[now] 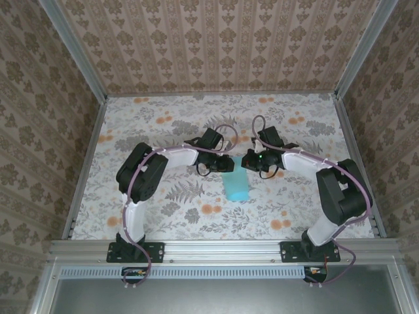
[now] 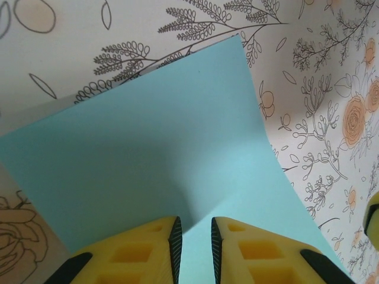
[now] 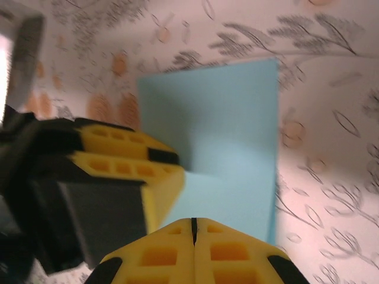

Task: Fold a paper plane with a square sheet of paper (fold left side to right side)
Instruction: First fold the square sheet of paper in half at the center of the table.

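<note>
The square sheet of paper [image 1: 236, 186] is light turquoise and lies in the middle of the floral table, folded over into a narrow upright strip. In the left wrist view the paper [image 2: 177, 130] has its left part in shadow. My left gripper [image 2: 196, 228] stands over the paper's far part, its jaws a narrow gap apart, with the paper showing through the gap. My right gripper [image 3: 193, 223] is shut with nothing between its fingers, its tips just over the paper [image 3: 237, 130]. The left fingers [image 3: 154, 171] are over the paper at the shadow's edge. From above, left gripper [image 1: 224, 163] and right gripper [image 1: 251, 161] meet at the paper's far end.
The table [image 1: 163, 124] carries a floral cloth and is boxed in by patterned walls and metal rails [image 1: 222, 247] along the near edge. Both arms reach inward from the near corners, wrists close together.
</note>
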### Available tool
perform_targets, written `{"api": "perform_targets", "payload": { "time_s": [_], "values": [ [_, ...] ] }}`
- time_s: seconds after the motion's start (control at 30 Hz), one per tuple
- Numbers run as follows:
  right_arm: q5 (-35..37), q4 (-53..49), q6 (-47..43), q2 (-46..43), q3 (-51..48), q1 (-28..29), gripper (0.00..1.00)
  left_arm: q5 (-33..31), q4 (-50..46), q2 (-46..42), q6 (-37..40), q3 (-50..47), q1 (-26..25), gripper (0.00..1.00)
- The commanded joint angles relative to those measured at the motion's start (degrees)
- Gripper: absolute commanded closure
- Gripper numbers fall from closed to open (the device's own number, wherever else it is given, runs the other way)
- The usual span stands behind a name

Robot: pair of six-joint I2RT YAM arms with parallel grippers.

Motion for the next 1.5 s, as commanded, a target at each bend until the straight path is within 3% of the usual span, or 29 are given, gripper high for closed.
{"api": "perform_targets", "payload": {
  "time_s": [0.0, 0.63, 0.97, 1.47],
  "values": [
    [-1.88, 1.72, 1.16, 3.56, 2.66, 0.06, 0.94, -0.94, -4.09, 2.50, -0.48, 0.39, -0.71, 0.76],
    [0.21, -0.49, 0.59, 15.74, 6.60, 0.02, 0.94, -0.45, -3.63, 1.64, -0.04, 0.53, -0.89, 0.76],
    [2.13, -1.36, 0.66, 15.93, 3.81, 0.14, 0.94, 2.04, -1.69, -6.72, 1.80, -1.60, -0.67, 0.70],
    [2.78, -2.16, 0.56, 15.88, 4.13, 0.47, 0.95, 6.77, 2.05, -3.74, -0.99, -6.35, -1.35, 0.75]
  ]
}}
